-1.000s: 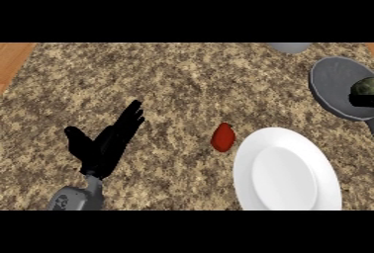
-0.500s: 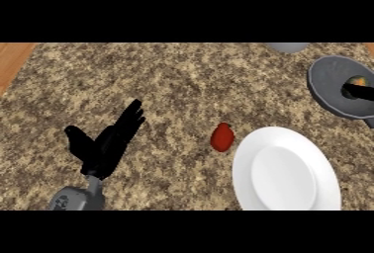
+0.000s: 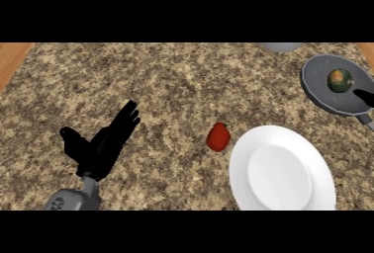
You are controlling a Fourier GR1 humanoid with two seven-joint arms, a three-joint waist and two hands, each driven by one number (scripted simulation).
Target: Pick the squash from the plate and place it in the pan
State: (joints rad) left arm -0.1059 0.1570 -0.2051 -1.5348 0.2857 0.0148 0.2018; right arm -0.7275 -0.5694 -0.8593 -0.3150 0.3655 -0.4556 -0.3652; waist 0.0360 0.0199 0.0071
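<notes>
Two hands are to be accounted for at this stage. The left hand [image 3: 102, 148] is seen at the lower left of the counter [image 3: 175, 89], fingers straight and spread, holding nothing, at rest and well apart from the work. Of the right hand [image 3: 365, 97] only a dark tip is shown at the right edge, over the pan's near side just beside the squash; whether it is spread or pinching cannot be told. The squash [image 3: 340, 80], a green and orange ball, is found inside the grey pan [image 3: 321, 94] at the upper right, and the white plate [image 3: 281, 170] is seen bare. The placing step is therefore judged to be at or near its end, with release and withdrawal remaining. For this step to be done well, the squash is best confirmed as seated on the pan's floor before the hand is drawn off, since a round body is likely to roll if nudged. Withdrawal is best made upward first, then back, so that the rim and the handle [image 3: 364, 118] are not caught. A red item [image 3: 217, 136] lies on the counter just left of the plate and a grey object [image 3: 279, 47] at the top edge; neither is part of the task, and both are to be left undisturbed.
</notes>
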